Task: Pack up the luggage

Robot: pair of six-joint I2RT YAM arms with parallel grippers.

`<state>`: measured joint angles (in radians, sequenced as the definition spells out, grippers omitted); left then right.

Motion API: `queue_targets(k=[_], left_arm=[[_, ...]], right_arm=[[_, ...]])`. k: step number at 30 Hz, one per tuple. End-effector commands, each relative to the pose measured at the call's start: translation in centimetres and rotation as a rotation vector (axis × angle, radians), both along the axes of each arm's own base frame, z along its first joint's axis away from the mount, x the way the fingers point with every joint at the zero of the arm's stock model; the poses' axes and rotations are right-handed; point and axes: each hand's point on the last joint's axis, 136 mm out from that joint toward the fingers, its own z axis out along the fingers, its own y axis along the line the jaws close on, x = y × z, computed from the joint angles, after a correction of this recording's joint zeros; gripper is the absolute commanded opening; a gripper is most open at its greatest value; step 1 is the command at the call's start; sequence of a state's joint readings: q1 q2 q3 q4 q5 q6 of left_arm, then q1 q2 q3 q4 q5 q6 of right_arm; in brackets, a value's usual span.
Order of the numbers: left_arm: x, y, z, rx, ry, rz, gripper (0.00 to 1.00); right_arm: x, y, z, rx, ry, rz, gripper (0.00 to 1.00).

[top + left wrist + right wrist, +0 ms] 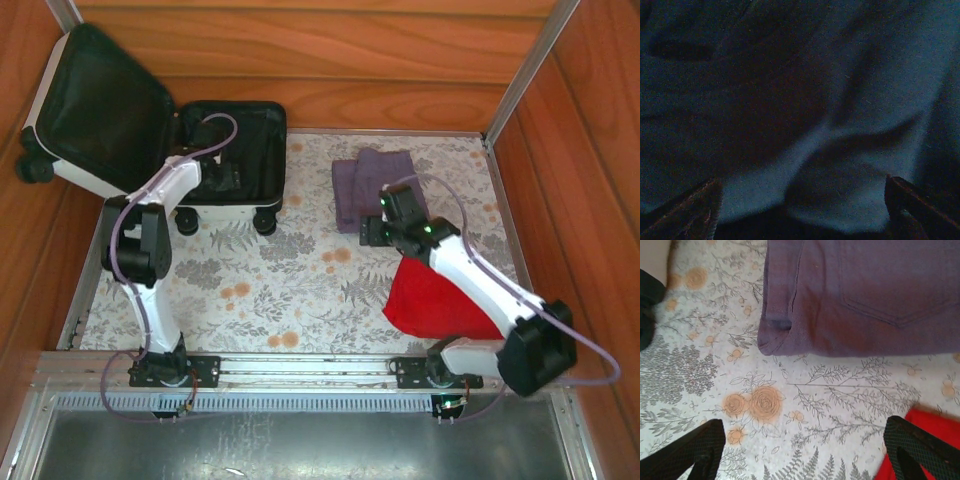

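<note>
Luggage (pixel 232 207) open, well off to the left of right claw (pixel 802 440), with left claw (pixel 800 200) spread wide and empty inside its flat-lying half over dark fabric (pixel 850 100); right claw spread empty too, folded purple trousers (pixel 865 290) just ahead, long edge crosswise.

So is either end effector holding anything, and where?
Nothing is held. The right end effector is open above the floral tablecloth; the left end effector is open over dark cloth inside the white hard-shell suitcase.
</note>
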<state>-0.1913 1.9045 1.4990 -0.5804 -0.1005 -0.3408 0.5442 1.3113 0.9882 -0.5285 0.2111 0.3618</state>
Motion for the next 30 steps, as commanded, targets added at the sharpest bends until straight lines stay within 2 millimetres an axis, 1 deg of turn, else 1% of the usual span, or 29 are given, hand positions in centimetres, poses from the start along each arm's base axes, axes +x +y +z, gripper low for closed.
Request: queue_targets(k=[1,2,4,6,7,8,10,14,17,19,21,22,27,30], left_arm=[[-0.4,0.7,6.6,-0.023,-0.211,0.069,0.98],[-1.1,0.9,7.3,-0.033,-0.240,0.083,1.00],[-2.8,1.1,9.3,-0.082,-0.326,0.106,1.00],[-4.6,0.7,10.3,-0.155,-0.392,0.112,1.00],[-5.6,0.3,10.8,-0.192,-0.426,0.116,1.00],[-6.5,0.1,10.8,-0.218,-0.450,0.117,1.00],[-8.7,-1.0,11.1,-0.257,-0.501,0.098,0.98],[-12.4,-3.5,10.5,-0.279,-0.530,0.037,0.96],[-14.7,-5.1,9.8,-0.301,-0.539,-0.005,0.94],[-16.1,-6.3,9.2,-0.334,-0.550,-0.037,0.93],[-17.1,-6.9,8.3,-0.353,-0.542,-0.042,0.92],[-17.6,-7.2,7.8,-0.367,-0.535,-0.046,0.92],[-18.8,-7.3,5.6,-0.395,-0.491,-0.018,0.91],[-19.1,-7.3,5.2,-0.402,-0.486,-0.010,0.91]], right_arm=[[1.2,1.0,-1.4,-0.085,0.081,0.130,0.89],[1.7,1.1,-1.9,-0.115,0.102,0.142,0.90],[2.5,1.4,-2.9,-0.157,0.139,0.172,0.90],[2.9,1.9,-3.9,-0.177,0.172,0.193,0.90],[3.1,2.2,-4.2,-0.175,0.186,0.202,0.90],[3.3,2.3,-5.4,-0.186,0.221,0.206,0.90],[3.5,2.6,-6.6,-0.198,0.270,0.201,0.90],[3.6,2.7,-8.6,-0.222,0.366,0.174,0.84],[3.6,3.4,-9.8,-0.199,0.405,0.177,0.76],[3.6,4.4,-10.4,-0.157,0.426,0.187,0.67],[3.8,5.5,-10.7,-0.112,0.435,0.198,0.57],[4.0,6.0,-10.8,-0.090,0.435,0.201,0.52],[5.3,9.4,-10.5,0.001,0.397,0.247,0.38],[6.4,11.7,-10.0,0.049,0.366,0.280,0.38]])
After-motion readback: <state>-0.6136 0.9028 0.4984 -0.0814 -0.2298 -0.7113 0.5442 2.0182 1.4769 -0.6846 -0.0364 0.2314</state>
